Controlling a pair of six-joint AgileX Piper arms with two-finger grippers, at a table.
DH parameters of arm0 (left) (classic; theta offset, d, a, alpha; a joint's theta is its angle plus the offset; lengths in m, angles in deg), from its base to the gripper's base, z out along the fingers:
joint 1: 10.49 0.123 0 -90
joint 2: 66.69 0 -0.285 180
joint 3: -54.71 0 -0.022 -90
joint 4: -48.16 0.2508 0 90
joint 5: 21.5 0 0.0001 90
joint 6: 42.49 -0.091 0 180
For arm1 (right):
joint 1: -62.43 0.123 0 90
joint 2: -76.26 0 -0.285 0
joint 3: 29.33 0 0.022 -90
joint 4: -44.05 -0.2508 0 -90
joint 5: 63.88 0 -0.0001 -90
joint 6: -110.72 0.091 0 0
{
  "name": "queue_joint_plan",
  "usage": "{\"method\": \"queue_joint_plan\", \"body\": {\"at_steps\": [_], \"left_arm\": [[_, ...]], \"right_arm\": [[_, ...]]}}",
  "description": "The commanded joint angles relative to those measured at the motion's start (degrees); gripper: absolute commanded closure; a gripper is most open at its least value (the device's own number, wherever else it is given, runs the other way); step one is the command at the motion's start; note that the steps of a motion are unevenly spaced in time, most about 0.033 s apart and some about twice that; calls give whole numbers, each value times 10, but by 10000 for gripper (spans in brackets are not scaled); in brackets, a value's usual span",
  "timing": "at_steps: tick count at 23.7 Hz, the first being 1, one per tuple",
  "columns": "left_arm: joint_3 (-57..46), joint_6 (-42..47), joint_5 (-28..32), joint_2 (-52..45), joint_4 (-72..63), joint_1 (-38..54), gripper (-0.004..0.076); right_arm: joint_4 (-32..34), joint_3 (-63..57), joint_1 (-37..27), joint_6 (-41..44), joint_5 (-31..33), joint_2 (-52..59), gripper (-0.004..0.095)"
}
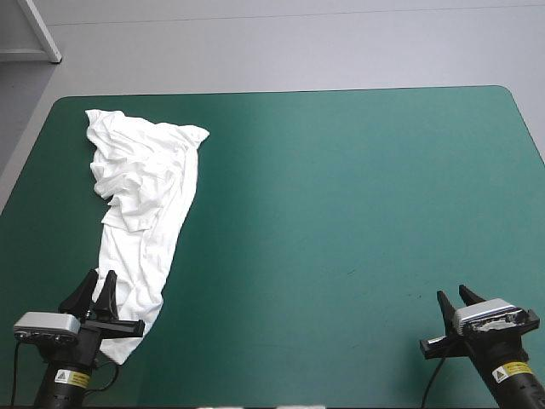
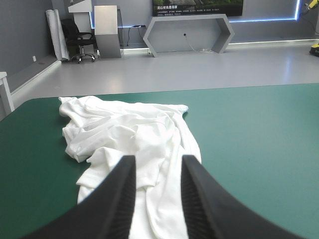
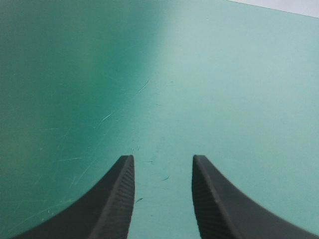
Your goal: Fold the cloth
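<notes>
The white T-shirt (image 1: 145,213) lies as a long crumpled strip down the left side of the teal-green table, bunched at its far end and narrowing toward the front edge. My left gripper (image 1: 98,285) stands open over the shirt's near end, at the front left corner. In the left wrist view the T-shirt (image 2: 144,149) stretches away ahead of the left gripper (image 2: 157,164), white cloth showing between the two black fingers. My right gripper (image 1: 454,298) is open at the front right, far from the shirt. Only bare cover lies ahead of the right gripper (image 3: 163,162) in its own view.
The table's cover (image 1: 358,196) runs bare from the shirt to the right edge. The far edge (image 1: 281,92) meets grey floor. A white post (image 1: 38,30) stands beyond the far left corner.
</notes>
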Motion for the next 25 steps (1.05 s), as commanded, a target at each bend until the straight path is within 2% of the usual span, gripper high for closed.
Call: {"method": "queue_joint_plan", "body": {"at_steps": [1, 13, 17, 20, 22, 25], "left_arm": [[18, 5, 10, 9, -2, -2, 497], [18, 5, 9, 9, 1, -2, 500], [33, 5, -2, 9, 1, -2, 490], [104, 5, -77, 37, 1, -2, 363], [170, 5, -104, 74, -9, -2, 274], [297, 2, -100, 171, -35, -2, 275]], "right_arm": [[-6, 22, 2, 0, -39, -10, 545], [-5, 22, 2, 0, -38, -10, 545], [16, 34, 2, -1, -39, -10, 523], [22, 86, 2, 4, -7, -10, 397], [27, 129, 2, 7, 25, -15, 372], [29, 224, 2, 39, 92, -67, 371]]}}
